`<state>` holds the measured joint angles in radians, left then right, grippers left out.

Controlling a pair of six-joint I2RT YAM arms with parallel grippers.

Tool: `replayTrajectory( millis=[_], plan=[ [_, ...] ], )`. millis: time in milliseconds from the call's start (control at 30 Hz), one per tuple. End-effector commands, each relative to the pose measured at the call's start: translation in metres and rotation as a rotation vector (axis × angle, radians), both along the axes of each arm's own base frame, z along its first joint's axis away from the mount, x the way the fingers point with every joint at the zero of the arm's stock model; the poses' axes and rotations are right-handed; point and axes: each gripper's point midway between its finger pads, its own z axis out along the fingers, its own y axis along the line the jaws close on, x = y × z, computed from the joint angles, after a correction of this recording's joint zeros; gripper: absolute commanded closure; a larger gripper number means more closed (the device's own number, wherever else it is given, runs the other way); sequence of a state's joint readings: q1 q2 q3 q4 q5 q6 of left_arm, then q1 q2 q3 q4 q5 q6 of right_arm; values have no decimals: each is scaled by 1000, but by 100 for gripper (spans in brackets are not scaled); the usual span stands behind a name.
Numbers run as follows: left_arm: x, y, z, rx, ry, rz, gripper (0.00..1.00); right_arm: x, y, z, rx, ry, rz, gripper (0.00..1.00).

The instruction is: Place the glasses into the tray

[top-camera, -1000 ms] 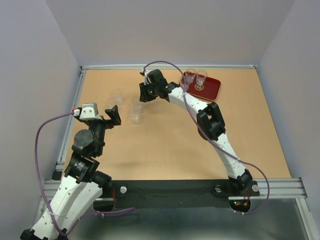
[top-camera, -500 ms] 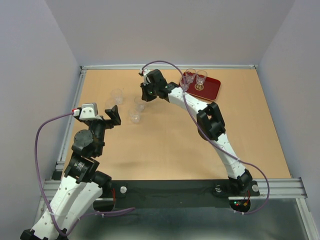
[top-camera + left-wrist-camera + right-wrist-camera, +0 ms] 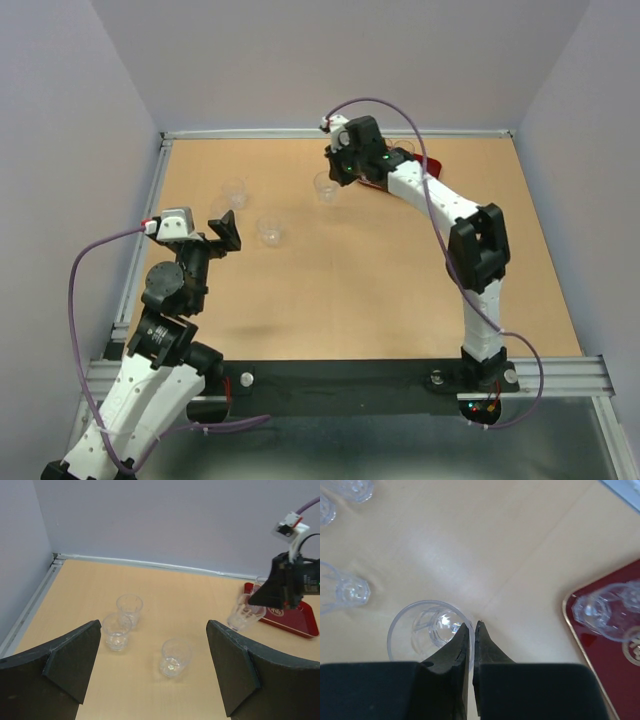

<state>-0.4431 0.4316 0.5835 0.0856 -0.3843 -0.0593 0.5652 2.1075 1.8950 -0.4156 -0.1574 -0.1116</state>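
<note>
I have one glass (image 3: 427, 630) pinched by its rim in my right hand (image 3: 472, 627). The two fingers are closed almost together on the glass wall, one inside the cup and one outside. Seen from my left wrist, the glass hangs tilted from those fingers and looks clear of the table (image 3: 380, 290). It is near the left edge of the tray (image 3: 600, 672), beside it rather than over it.

Inside the tray, close to that same left edge, stand glasses already placed (image 3: 592, 611). They are blurred and overlap, so I can make out at least two but cannot count them for sure.

Three more glasses stand upright on the table, well to the left of the tray. Two are close together, a back one (image 3: 129, 607) and a front one (image 3: 116, 630). The third (image 3: 174, 662) stands apart from them on the side toward the tray.

My left hand (image 3: 152, 625) is farthest from the tray, beyond those three glasses and facing them. Its fingers are spread as wide as they go and have hold of nothing.
</note>
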Motion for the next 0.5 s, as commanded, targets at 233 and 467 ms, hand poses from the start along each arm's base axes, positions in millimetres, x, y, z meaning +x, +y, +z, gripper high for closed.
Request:
replayTrajectory(
  millis=[233, 467],
  plan=[
    [0, -1, 12, -15, -46, -8, 2, 9, -168, 31, -5, -59, -227, 100],
    [2, -2, 8, -8, -33, -9, 2, 39, -254, 26, 41, -71, -499, 99]
  ],
)
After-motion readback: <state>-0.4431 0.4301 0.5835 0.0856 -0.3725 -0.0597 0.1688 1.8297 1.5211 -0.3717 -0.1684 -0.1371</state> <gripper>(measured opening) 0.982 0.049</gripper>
